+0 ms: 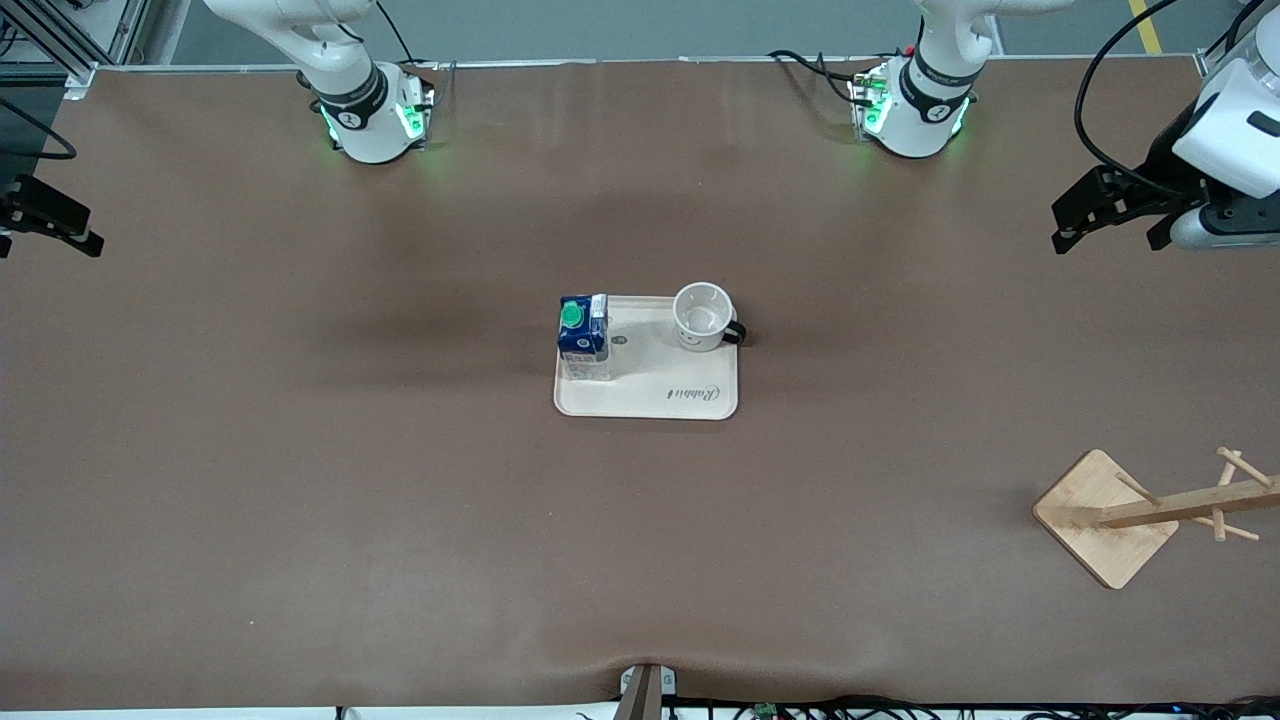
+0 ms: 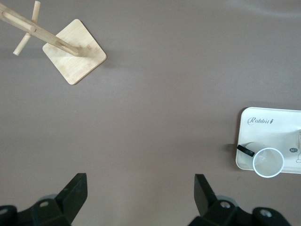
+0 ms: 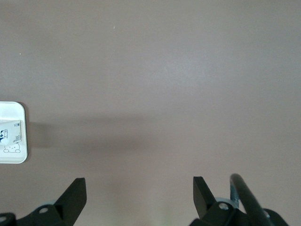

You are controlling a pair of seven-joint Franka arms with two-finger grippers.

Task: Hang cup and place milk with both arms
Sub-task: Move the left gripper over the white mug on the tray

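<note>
- The cup (image 1: 702, 316) is found upright on the cream tray (image 1: 690, 400) at mid-bench, at the tray's 1 o'clock corner, its black loop handle (image 1: 737, 333) turned toward the left arm's end.
- The milk (image 1: 584, 336) is stood at the tray's 10 o'clock corner, green cap up.
- The cup is judged rigid, light, glazed and breakable; a grip across the rim wall, opposite the handle, is advised so the loop is left free for a peg of the wooden rack (image 1: 1150, 512).
- The carton is judged light and crushable; its flat sides should be pinched gently below the gable.
- The left hand (image 2: 138, 193) is held released over bare bench at that arm's end.
- The right hand (image 3: 138, 193), likewise spread wide, waits over its own end.
</note>
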